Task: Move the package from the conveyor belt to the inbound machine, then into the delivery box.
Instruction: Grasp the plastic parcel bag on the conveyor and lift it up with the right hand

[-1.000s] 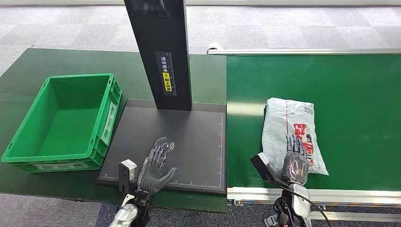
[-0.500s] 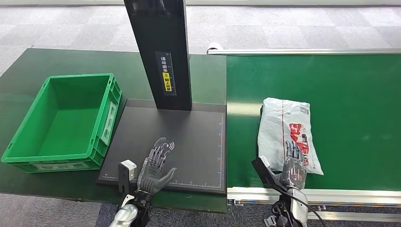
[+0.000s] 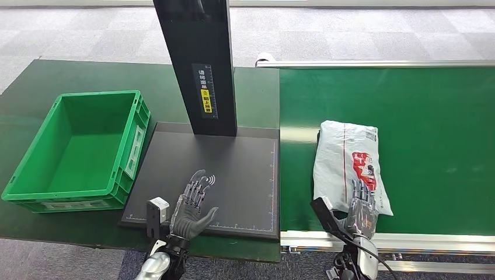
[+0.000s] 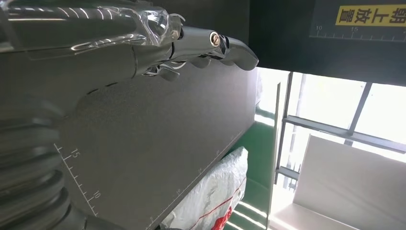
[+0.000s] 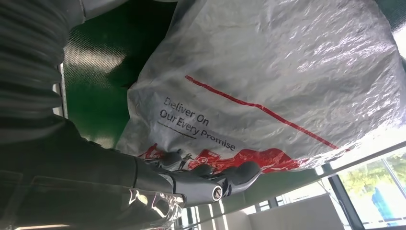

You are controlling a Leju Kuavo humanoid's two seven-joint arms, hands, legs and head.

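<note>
I see the package [image 3: 347,165] lying flat on the green conveyor belt [image 3: 432,116], near its front rail. My right hand [image 3: 361,210] rests on the package's near end with fingers [image 5: 230,178] spread, grasping nothing. My left hand [image 3: 191,211] hovers released over the black inbound machine [image 3: 233,169]. The green delivery box [image 3: 35,175] sits on the bench [image 3: 70,73] just left of it.

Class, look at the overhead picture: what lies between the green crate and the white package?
In the head view, the black scanner plate lies between the green crate and the package.
</note>
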